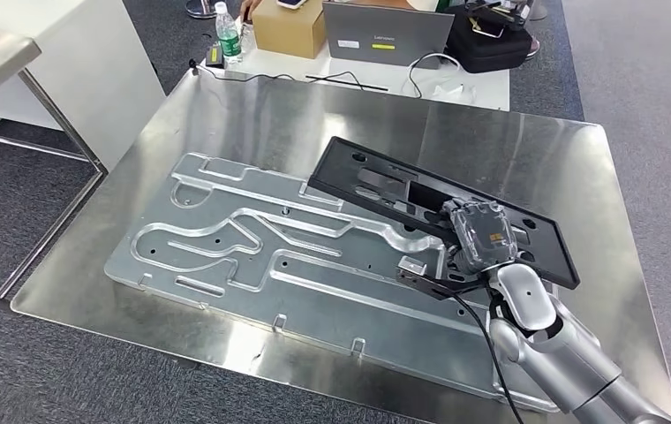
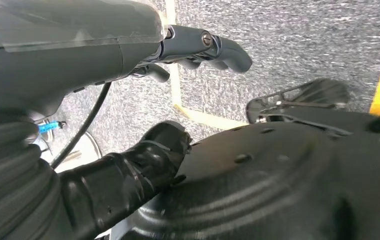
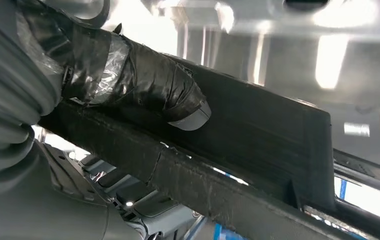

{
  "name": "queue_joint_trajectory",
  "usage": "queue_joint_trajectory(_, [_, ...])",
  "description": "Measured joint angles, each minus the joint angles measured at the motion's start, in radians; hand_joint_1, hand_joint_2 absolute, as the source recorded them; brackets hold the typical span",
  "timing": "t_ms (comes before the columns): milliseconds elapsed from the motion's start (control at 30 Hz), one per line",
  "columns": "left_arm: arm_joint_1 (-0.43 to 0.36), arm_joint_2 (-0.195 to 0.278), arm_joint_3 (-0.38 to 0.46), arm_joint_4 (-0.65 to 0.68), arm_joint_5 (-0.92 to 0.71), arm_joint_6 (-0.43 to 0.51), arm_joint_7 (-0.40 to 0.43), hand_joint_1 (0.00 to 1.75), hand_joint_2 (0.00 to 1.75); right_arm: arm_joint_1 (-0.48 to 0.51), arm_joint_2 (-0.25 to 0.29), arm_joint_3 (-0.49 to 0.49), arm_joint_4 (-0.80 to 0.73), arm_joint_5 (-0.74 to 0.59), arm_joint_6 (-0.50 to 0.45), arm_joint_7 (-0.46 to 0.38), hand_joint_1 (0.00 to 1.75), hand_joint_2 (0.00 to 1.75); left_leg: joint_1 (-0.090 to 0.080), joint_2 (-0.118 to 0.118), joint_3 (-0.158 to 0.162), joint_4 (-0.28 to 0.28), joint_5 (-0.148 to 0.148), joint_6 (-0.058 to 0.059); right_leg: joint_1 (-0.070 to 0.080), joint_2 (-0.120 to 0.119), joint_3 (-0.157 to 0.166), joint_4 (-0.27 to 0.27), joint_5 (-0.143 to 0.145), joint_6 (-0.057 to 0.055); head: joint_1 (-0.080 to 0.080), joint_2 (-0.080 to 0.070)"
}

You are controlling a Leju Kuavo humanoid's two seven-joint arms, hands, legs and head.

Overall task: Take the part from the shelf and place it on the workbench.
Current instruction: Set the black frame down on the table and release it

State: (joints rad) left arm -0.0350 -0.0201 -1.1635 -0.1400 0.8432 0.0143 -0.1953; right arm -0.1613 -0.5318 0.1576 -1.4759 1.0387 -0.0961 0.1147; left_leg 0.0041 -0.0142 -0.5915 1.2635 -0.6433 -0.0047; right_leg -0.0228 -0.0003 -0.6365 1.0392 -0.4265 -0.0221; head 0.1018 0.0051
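Part (image 1: 420,205), a flat black frame, is gripped at its near edge by the right hand (image 1: 482,237), thumb (image 3: 143,82) pressed underneath. It extends away from the hand, tilted above the machined aluminium plate (image 1: 252,256) on the workbench (image 1: 526,150). Left hand (image 2: 198,47) hangs over carpet, fingers loosely curled, empty.

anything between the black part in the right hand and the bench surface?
Yes. The right hand holds the black part tilted over the machined aluminium plate, which covers the workbench directly beneath. Bare bench shows beyond the plate's far edge.
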Motion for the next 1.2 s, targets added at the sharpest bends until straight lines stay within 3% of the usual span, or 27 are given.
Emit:
queue_joint_trajectory(33, [0.0,0.0,0.0,0.0,0.002,-0.001,0.0,0.0,1.75,-0.005,0.008,0.005,0.018,-0.007,0.002,-0.002,1.75,1.75,0.0,0.0,-0.026,0.017,-0.009,-0.001,0.001,0.0,0.008,-0.001,-0.006,-0.002,0.0,0.0])
queue_joint_trajectory(67, [0.0,0.0,0.0,0.0,0.003,-0.003,0.0,0.0,1.75,-0.008,0.016,0.009,0.036,-0.012,0.002,-0.004,1.75,1.75,0.0,0.001,-0.04,0.006,0.004,0.001,0.003,0.0,0.016,-0.001,-0.012,-0.003,0.0,0.0])
queue_joint_trajectory(167, [0.001,0.0,0.0,0.0,0.006,-0.004,0.006,0.0,1.75,-0.018,0.04,0.026,0.082,-0.016,0.001,-0.013,1.75,1.75,-0.003,0.002,-0.017,-0.15,0.141,0.016,0.008,0.002,0.038,-0.001,-0.026,-0.002,0.0,0.0])
queue_joint_trajectory(200, [0.001,0.0,0.0,0.0,0.006,-0.005,0.008,0.0,1.75,-0.022,0.047,0.031,0.093,-0.016,0.001,-0.015,1.75,1.75,-0.006,0.003,-0.008,-0.198,0.164,0.022,0.01,0.003,0.039,0.0,-0.029,0.0,0.0,0.0])
queue_joint_trajectory(267, [0.001,0.0,0.0,0.0,0.007,-0.006,0.008,0.0,1.75,-0.028,0.057,0.041,0.111,-0.016,0.001,-0.017,0.87,0.87,-0.01,0.003,-0.003,-0.237,0.176,0.03,0.012,0.005,0.037,0.001,-0.032,0.008,0.0,0.0])
queue_joint_trajectory(333, [0.003,-0.001,0.0,0.0,0.008,-0.007,0.008,0.0,1.75,-0.032,0.061,0.049,0.123,-0.016,0.0,-0.017,0.0,0.0,-0.01,0.002,-0.001,-0.245,0.19,0.028,0.013,0.005,0.035,0.001,-0.035,0.008,0.001,0.0])
queue_joint_trajectory(367, [0.004,-0.002,0.0,0.0,0.008,-0.007,0.009,0.0,1.75,-0.035,0.063,0.052,0.128,-0.015,0.0,-0.017,0.0,0.0,-0.01,0.001,-0.001,-0.246,0.191,0.025,0.013,0.004,0.036,0.0,-0.035,0.006,0.001,0.0])
queue_joint_trajectory(500, [0.003,-0.004,0.0,0.0,0.014,-0.01,0.011,0.0,0.0,-0.052,0.076,0.069,0.143,-0.006,0.001,-0.02,0.0,0.0,-0.012,0.0,0.0,-0.246,0.191,0.029,0.012,0.004,0.041,-0.007,-0.033,0.01,0.001,0.0])
queue_joint_trajectory(733, [0.004,-0.004,0.002,0.0,0.032,-0.016,0.01,0.0,0.0,-0.079,0.101,0.135,0.114,0.025,-0.005,-0.017,0.0,0.0,-0.014,0.0,0.0,-0.245,0.19,0.036,0.01,0.004,0.043,-0.012,-0.031,0.02,0.001,0.0])
queue_joint_trajectory(867, [0.004,-0.003,0.002,0.0,0.036,-0.017,0.014,0.0,0.0,-0.094,0.101,0.179,0.038,0.061,-0.011,-0.01,0.0,0.0,-0.011,0.004,0.013,-0.268,0.21,0.061,0.006,0.007,0.051,-0.025,-0.026,0.047,0.001,0.0])
queue_joint_trajectory(933, [0.003,-0.004,0.002,0.0,0.037,-0.019,0.017,0.0,0.0,-0.105,0.1,0.2,0.0,0.074,-0.013,-0.005,0.0,0.0,-0.002,0.009,0.021,-0.294,0.228,0.067,0.009,0.006,0.032,0.032,-0.076,0.049,0.001,0.0])
queue_joint_trajectory(1000, [0.003,-0.004,0.002,0.0,0.037,-0.02,0.018,0.0,0.0,-0.111,0.1,0.218,-0.026,0.083,-0.013,0.0,0.0,0.0,-0.003,0.011,0.016,-0.295,0.233,0.068,0.005,0.006,-0.012,0.153,-0.147,0.053,0.001,0.0])
queue_joint_trajectory(1067, [0.003,-0.005,0.002,0.0,0.037,-0.021,0.019,0.0,0.0,-0.112,0.1,0.231,-0.045,0.094,-0.014,0.005,0.0,0.0,-0.001,0.012,0.003,-0.285,0.235,0.065,-0.003,0.005,-0.032,0.222,-0.171,0.06,0.001,0.0])
queue_joint_trajectory(1100, [0.003,-0.005,0.002,0.0,0.038,-0.022,0.019,0.0,0.0,-0.112,0.1,0.237,-0.055,0.101,-0.015,0.008,0.0,0.0,0.002,0.011,-0.005,-0.276,0.235,0.061,-0.008,0.004,-0.017,0.205,-0.157,0.064,0.001,0.0])
queue_joint_trajectory(1200, [0.002,-0.005,0.002,0.0,0.038,-0.023,0.019,0.0,0.0,-0.117,0.094,0.248,-0.09,0.122,-0.019,0.018,0.0,0.0,0.011,0.009,-0.032,-0.24,0.232,0.04,-0.017,0.006,0.075,0.042,-0.094,0.076,0.001,0.0])
